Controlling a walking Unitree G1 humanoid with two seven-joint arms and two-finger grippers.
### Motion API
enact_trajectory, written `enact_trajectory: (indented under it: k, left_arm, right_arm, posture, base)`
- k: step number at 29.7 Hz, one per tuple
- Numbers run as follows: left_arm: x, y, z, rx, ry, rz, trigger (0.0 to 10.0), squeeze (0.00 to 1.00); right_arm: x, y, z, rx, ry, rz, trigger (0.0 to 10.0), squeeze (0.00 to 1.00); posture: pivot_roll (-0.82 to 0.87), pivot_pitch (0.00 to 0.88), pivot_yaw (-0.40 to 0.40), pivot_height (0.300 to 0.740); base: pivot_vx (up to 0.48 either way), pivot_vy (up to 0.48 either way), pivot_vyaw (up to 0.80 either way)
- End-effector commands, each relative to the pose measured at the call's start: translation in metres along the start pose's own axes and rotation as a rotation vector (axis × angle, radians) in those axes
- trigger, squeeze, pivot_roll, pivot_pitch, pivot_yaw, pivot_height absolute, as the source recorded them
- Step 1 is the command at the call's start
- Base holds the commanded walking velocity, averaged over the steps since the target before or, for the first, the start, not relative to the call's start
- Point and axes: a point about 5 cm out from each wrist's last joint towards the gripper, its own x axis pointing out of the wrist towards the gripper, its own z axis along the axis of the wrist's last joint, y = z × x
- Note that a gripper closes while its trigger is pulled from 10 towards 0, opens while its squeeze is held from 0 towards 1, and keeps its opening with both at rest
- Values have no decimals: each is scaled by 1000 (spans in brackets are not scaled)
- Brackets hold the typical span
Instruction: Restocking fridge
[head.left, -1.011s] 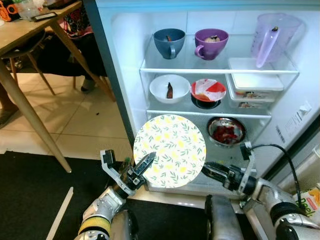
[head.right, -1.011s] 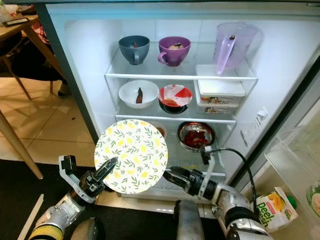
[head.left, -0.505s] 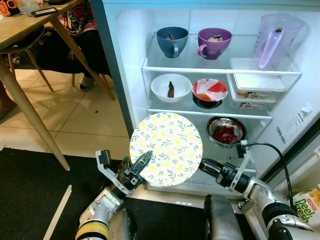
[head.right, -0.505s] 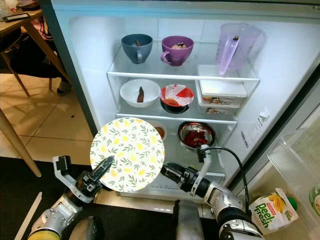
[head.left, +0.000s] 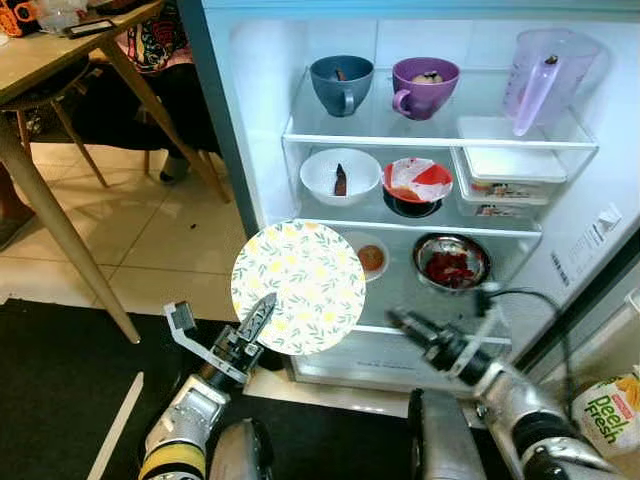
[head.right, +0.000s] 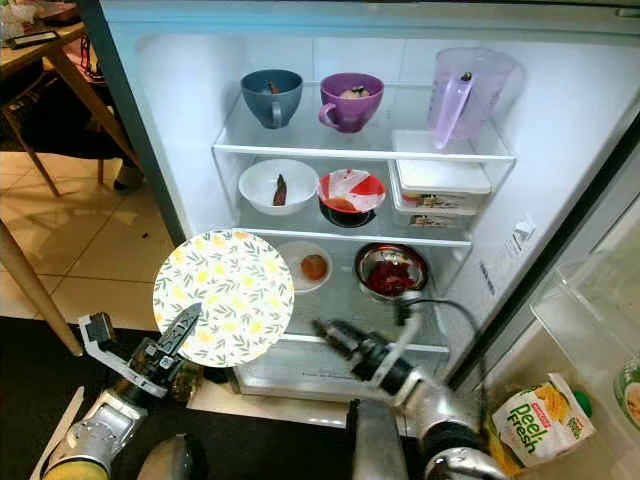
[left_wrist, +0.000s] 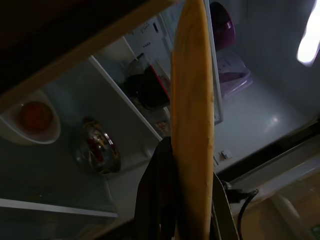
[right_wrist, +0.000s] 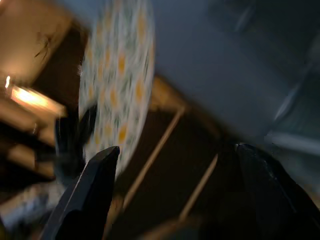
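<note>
A round plate (head.left: 298, 288) with a yellow and green leaf pattern stands upright in front of the open fridge's lower shelf (head.left: 400, 300). My left gripper (head.left: 260, 315) is shut on its lower left edge; the left wrist view shows the plate (left_wrist: 192, 125) edge-on between the black fingers (left_wrist: 159, 195). Right of the plate and apart from it, my right gripper (head.left: 402, 322) is blurred. In the right wrist view the right gripper (right_wrist: 176, 148) is open, its fingers wide apart and the plate (right_wrist: 117, 95) beyond them.
On the lower shelf are a small white dish (head.left: 370, 258) with something orange and a steel bowl (head.left: 452, 262) of red food. Cups, bowls, lidded boxes (head.left: 510, 175) and a pitcher (head.left: 545, 75) fill the upper shelves. A wooden table (head.left: 60, 60) stands left; a juice carton (head.left: 605, 410) sits right.
The plate has moved left in my left gripper, uncovering the small white dish. My right gripper has come away from the plate's right edge.
</note>
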Motion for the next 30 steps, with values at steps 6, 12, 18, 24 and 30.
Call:
enact_trajectory:
  k: [6,12,18,24,30]
  left_arm:
    - [9,-2,-4,-2,14,-22,10000,0]
    - [9,-3,-12,-3,65,-33,10000,0]
    - [7,-2,-20,-7,98,-28,10000,0]
    - [10,-3,-25,-13,106,-40,10000,0]
    - [13,-6,-29,-14,119,-58,10000,0]
  right_arm:
    - [12,6,-4,-6,5,23,10000,0]
    - [20,11,-4,11,-7,57,10000,0]
    - [16,10,4,22,-40,55,10000,0]
    - [19,11,0,18,-11,42,10000,0]
    - [27,14,-1,26,-6,41,9608,0]
  posture:
    - [-35,45,35,451]
    - [-35,41,36,451]
    - [-36,39,35,451]
    - [-34,40,28,451]
    - [-29,43,27,451]
  base:
    - [0,0,0]
    - [0,0,0]
    - [0,0,0]
    - [0,0,0]
    - [0,0,0]
